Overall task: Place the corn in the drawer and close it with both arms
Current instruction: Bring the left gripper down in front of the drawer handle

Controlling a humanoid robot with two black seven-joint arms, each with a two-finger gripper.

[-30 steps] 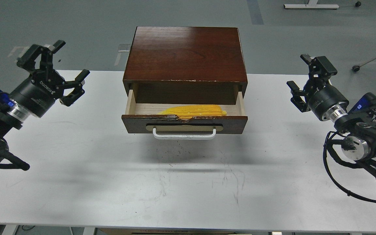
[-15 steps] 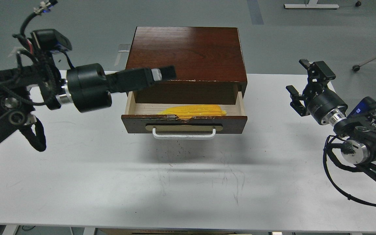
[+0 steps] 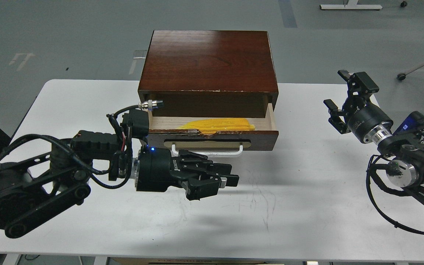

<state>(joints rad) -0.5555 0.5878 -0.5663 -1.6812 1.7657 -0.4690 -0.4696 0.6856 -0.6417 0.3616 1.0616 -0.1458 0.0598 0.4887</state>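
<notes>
The dark brown drawer stands pulled out of its wooden cabinet at the middle of the table. The yellow corn lies lengthwise on the drawer's pale floor, behind the front panel. The white bar handle shows partly past my left arm. My left gripper is held high above the table in front of the drawer, its fingers pointing right and pressed together, holding nothing. My right gripper is open and empty, raised over the table's right side, well clear of the drawer.
The white table carries the cabinet at its back middle. My left forearm and its cables lie across the front left of the table, next to the drawer's left corner. Grey floor lies beyond.
My left arm has swung from the raised far left, across the cabinet's front, to just before the drawer handle. The right gripper has barely shifted. Drawer and corn have not moved.
</notes>
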